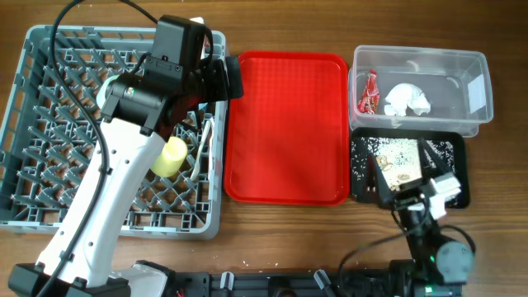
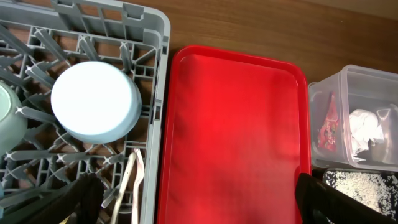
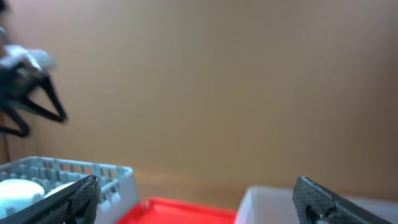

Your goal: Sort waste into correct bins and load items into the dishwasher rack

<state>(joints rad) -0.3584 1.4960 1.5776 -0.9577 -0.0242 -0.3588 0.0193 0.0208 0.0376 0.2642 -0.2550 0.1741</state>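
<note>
Plainly, the left pincer (image 2: 198, 186) and right pincer (image 3: 194, 186) are both held apart, empty. Ahead-left of the left pincer, an upturned pale blue bowl (image 2: 94, 99) is seated in the dishwasher rack (image 2: 155, 37); it is judged light, rigid, slick, best gripped across its sidewall.

In grey rack (image 2: 158, 37), bowl (image 2: 94, 101) sits upside down, w/ white fork & spoon (image 2: 130, 180) lying just beside it. red tray (image 2: 233, 124) is next to the rack. At rt, clear tub (image 2: 373, 78) holds wrapper (image 2: 328, 124) & napkin (image 2: 365, 127). left gripper (image 2: 198, 190) has its fingers spread wide.
</note>
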